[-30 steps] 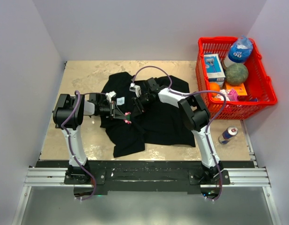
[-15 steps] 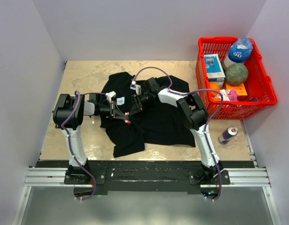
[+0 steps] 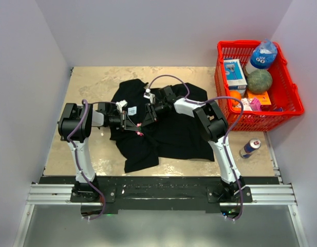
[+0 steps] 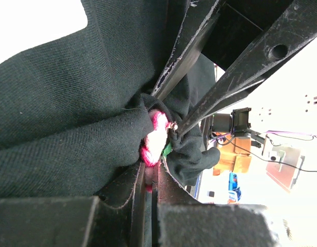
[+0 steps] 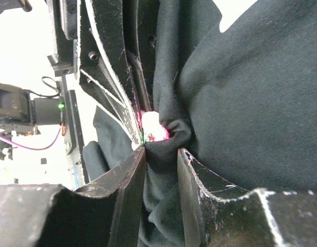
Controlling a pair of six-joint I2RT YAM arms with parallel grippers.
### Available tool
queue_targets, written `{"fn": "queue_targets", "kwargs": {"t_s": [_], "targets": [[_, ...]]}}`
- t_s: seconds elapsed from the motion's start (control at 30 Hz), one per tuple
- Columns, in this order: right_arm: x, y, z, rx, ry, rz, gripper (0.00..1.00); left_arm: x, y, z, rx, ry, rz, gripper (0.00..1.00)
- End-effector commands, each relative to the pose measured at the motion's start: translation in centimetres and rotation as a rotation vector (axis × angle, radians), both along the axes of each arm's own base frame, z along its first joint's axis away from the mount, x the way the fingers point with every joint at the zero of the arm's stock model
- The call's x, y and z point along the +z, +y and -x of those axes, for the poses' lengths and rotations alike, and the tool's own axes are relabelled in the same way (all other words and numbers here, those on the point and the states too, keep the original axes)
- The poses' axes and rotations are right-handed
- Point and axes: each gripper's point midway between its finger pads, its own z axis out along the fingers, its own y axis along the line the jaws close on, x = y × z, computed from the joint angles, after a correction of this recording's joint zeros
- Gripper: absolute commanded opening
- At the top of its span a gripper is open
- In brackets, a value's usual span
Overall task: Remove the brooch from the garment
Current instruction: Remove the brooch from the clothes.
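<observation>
The garment (image 3: 173,134) is a black shirt spread on the table. The brooch (image 3: 140,131) is a small pink cluster at its left middle. My left gripper (image 3: 135,126) comes in from the left. In the left wrist view my left gripper (image 4: 150,172) is shut on the pink and white brooch (image 4: 154,139), with black cloth (image 4: 71,103) bunched around it. My right gripper (image 3: 145,119) meets it from the right. In the right wrist view my right gripper (image 5: 161,154) is part open around a fold of the garment (image 5: 250,103) just below the brooch (image 5: 154,131).
A red basket (image 3: 294,98) at the right holds a bottle, a box, a green melon and an orange. A drink can (image 3: 249,148) lies on the table in front of it. A white square label (image 3: 132,109) sits on the shirt near my left gripper. Walls close in on three sides.
My right gripper has shifted slightly left, closer to my left gripper. The left arm and the shirt have hardly moved.
</observation>
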Motion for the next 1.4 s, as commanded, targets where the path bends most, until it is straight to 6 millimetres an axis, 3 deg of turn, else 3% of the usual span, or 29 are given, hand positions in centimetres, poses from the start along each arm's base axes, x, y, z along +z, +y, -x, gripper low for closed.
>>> {"fn": "queue_targets", "kwargs": {"t_s": [0.0,0.5,1.17,1.27,1.37], "targets": [[1.0,1.1,1.4,0.068,0.029,-0.089,0.36,-3.7,0.7,0.0,0.041,-0.007,-0.118,0.0],[-0.5,1.4,1.8,0.073,0.022,-0.041,0.34,-3.6,0.7,-0.1,0.042,-0.013,-0.122,0.0],[-3.7,0.6,1.0,0.019,-0.115,0.205,0.32,-3.6,0.7,0.0,0.042,-0.021,-0.136,0.0],[-3.0,1.0,1.4,0.051,-0.128,0.173,0.35,-3.7,0.8,-0.1,0.043,-0.023,-0.141,0.0],[-0.2,1.3,2.0,0.109,-0.123,0.074,0.37,-3.6,0.9,-0.2,0.045,-0.027,-0.146,0.0]]}}
